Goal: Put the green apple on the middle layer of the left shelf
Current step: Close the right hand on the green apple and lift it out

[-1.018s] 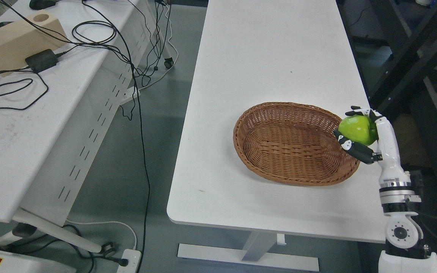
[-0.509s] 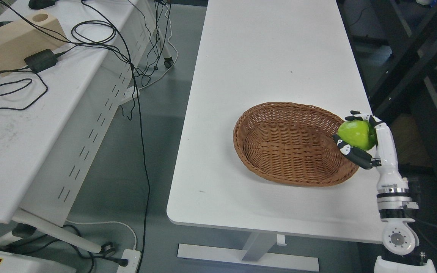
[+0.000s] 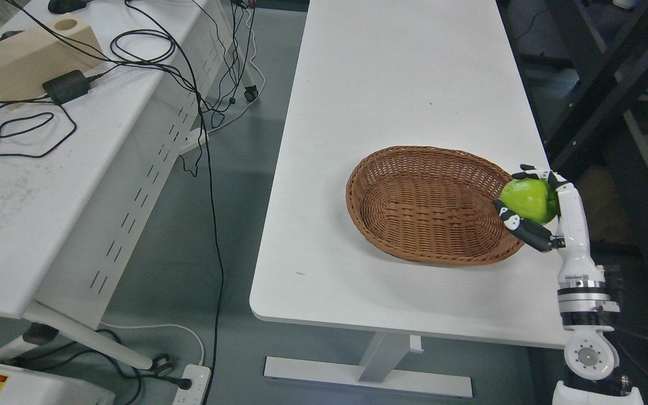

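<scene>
Head view: right hand [image 3: 535, 205] upright, fingers curled around green apple [image 3: 528, 200], beside basket [image 3: 431, 205]

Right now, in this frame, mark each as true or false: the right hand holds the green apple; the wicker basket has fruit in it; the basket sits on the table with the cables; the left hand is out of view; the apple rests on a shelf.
1. The right hand holds the green apple. True.
2. The wicker basket has fruit in it. False: it is empty.
3. The basket sits on the table with the cables. False: it is on the other white table; the cables lie on the left desk.
4. The left hand is out of view. True.
5. The apple rests on a shelf. False: it is held in the hand beside the basket's right rim.
</scene>
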Tool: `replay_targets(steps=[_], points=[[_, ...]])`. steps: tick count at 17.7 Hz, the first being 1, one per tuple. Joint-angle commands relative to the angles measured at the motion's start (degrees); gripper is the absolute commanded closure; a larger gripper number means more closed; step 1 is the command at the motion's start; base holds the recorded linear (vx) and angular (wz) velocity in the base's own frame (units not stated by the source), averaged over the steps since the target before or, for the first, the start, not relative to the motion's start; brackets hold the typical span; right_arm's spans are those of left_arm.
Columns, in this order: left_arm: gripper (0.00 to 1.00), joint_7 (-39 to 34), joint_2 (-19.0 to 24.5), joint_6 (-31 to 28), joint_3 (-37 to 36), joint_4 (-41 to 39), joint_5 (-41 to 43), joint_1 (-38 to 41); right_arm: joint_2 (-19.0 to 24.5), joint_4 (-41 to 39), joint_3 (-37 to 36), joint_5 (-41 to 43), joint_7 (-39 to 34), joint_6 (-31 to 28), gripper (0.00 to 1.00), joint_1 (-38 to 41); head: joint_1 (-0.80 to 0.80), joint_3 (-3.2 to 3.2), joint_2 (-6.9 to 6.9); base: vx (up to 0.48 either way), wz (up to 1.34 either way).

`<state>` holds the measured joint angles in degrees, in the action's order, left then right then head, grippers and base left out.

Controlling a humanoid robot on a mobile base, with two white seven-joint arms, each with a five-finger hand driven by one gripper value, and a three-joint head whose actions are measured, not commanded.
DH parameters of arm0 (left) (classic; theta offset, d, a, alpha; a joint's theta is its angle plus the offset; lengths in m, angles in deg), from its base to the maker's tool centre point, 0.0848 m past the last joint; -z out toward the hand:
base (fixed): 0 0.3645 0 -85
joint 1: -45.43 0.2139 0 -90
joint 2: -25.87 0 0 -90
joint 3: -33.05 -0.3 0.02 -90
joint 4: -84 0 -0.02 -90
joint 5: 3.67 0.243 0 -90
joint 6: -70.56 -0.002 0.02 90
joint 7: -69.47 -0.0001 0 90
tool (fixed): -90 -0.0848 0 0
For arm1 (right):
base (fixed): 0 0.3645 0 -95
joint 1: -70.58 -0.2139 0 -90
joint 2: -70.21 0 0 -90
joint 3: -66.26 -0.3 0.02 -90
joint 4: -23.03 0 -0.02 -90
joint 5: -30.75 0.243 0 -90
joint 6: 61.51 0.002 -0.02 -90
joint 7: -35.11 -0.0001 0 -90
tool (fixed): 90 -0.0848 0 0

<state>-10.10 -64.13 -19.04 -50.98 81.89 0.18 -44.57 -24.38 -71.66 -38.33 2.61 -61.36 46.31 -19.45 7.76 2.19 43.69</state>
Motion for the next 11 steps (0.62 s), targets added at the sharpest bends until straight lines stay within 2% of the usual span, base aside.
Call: replay_targets(steps=[1,11], points=[[0.00,0.03,1.00,0.04,0.00,0.00,0.02,-1.23,0.55,-0.24,-0.35,0.01,-0.03,0.11,1.00,-1.21,0.00,0.00,0.00,-0.093,0.00],[0.00,0.03,1.00,0.04,0.00,0.00,0.02,-1.23,0.63,-0.24,-0.09,0.01,-0.03,0.20,1.00,-0.86,0.00,0.00,0.00,-0.154,-0.01]])
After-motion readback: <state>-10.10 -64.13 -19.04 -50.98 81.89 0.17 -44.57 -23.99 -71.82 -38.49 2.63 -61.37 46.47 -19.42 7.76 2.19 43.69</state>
